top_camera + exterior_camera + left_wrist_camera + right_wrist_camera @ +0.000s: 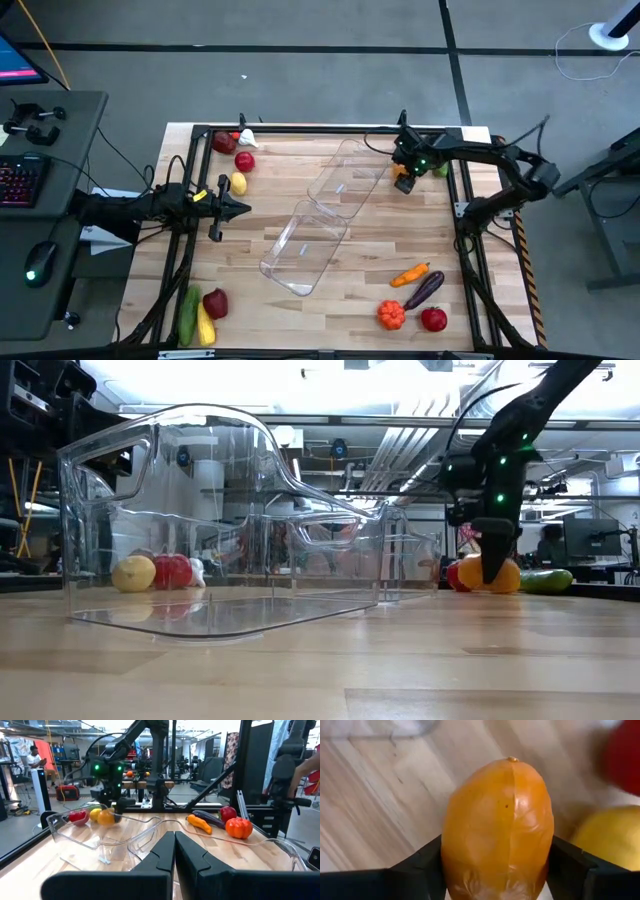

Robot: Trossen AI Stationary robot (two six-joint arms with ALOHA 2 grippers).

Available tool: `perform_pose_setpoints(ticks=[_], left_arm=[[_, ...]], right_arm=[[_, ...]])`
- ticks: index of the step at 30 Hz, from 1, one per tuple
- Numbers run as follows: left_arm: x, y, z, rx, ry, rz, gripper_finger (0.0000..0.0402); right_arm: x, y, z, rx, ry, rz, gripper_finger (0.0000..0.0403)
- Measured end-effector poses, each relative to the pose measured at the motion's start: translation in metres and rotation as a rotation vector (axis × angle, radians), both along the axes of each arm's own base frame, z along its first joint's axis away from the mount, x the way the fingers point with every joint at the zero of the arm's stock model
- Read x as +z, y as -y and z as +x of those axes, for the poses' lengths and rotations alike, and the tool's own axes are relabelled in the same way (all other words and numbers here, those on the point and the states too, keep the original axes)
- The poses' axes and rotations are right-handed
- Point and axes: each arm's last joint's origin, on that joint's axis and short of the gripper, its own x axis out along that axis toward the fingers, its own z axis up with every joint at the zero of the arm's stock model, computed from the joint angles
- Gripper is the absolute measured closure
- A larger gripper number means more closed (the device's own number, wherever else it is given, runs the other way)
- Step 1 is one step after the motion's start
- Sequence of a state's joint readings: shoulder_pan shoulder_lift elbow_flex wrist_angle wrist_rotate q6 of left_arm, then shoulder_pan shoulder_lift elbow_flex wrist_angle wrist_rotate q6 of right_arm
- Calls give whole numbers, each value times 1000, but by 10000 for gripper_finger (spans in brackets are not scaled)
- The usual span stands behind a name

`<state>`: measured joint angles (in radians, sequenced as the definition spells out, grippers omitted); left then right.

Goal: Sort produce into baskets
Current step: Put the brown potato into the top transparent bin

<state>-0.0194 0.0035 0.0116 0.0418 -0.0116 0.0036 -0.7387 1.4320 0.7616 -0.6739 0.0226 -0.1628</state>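
Observation:
An orange oval fruit [497, 820] lies by the table's far right corner, also in the high view [403, 185] and the low view [505, 576]. My right gripper [405, 176] stands over it, fingers down, shut on it. A red fruit [622, 755], a yellow one [610, 837] and a green one [546, 580] lie close beside it. Two clear baskets [345, 165] [300, 250] lie end to end in the table's middle, with nothing in them. My left gripper [240, 208] waits shut at the left side, pointing level toward the baskets. My right gripper pinches the orange fruit between its two fingers, one on each long side [451, 855]. The fingers [492, 550] come from above, pointing down. The fruit's underside [505, 590] is level with the fruits beside it on the tabletop.
Far left lie a red apple [224, 142], a tomato [244, 160], a lemon [238, 183] and white garlic [247, 138]. Near left: cucumber [188, 312], red [215, 302] and yellow [205, 326] pieces. Near right: carrot [410, 274], eggplant [424, 290], pumpkin [391, 315], red apple [433, 319].

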Motion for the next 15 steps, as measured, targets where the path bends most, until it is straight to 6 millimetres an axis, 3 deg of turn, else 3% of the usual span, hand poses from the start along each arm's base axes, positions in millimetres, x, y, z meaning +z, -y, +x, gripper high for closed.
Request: perform_pose_setpoints(ticks=[3,7,11,15], left_arm=[[0,0,0,0,1,0,401],[0,0,0,0,0,0,401],[0,0,0,0,0,0,401],[0,0,0,0,0,0,401]], right_arm=[[20,-6,-9,-10,-10,-59,165],[65,-11,-16,-51,90,-196,165],[111,-15,-19,-178,388,-296,165],[136,-21,-10,-224,747,-221,165]])
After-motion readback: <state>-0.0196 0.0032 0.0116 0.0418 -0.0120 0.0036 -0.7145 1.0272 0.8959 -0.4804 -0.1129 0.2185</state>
